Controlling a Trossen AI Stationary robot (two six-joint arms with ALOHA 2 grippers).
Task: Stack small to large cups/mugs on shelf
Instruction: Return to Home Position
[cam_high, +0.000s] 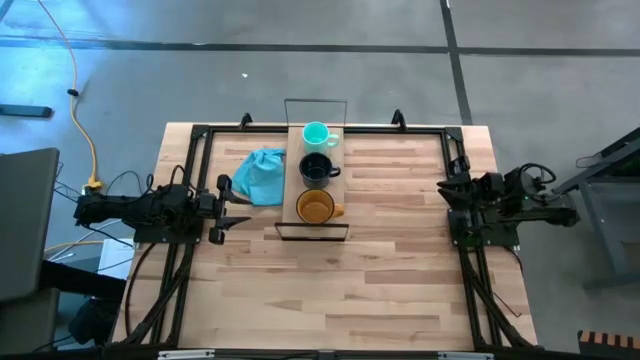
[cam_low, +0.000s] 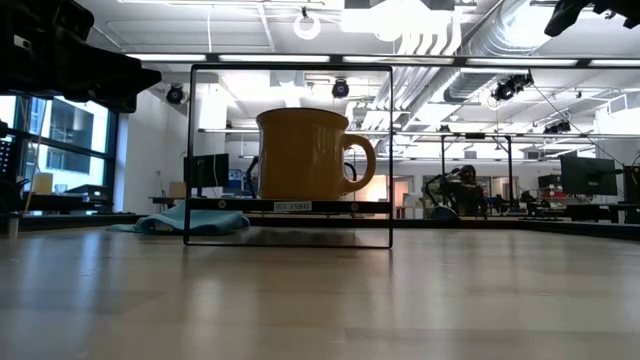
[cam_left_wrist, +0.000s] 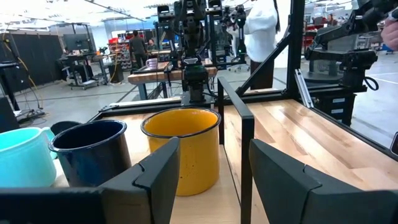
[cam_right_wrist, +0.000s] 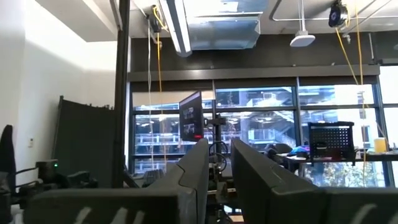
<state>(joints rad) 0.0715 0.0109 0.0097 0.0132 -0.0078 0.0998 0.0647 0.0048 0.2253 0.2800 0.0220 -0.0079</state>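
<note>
Wooden table (cam_high: 400, 260) carries the shelf (cam_high: 296, 175) near its far edge, mugs lined up on it: teal mug (cam_high: 316, 134), black mug (cam_high: 316, 168), amber mug (cam_high: 316, 208). Blue cloth (cam_high: 258, 176) lies just beside.

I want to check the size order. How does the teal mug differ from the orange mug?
The teal mug looks smaller; the orange mug is wider. The teal mug stands at the shelf's far end, the orange mug at the near end, with the black mug between them. The high view shows both upright, on the shelf, with handles pointing toward the right arm's side.
</note>
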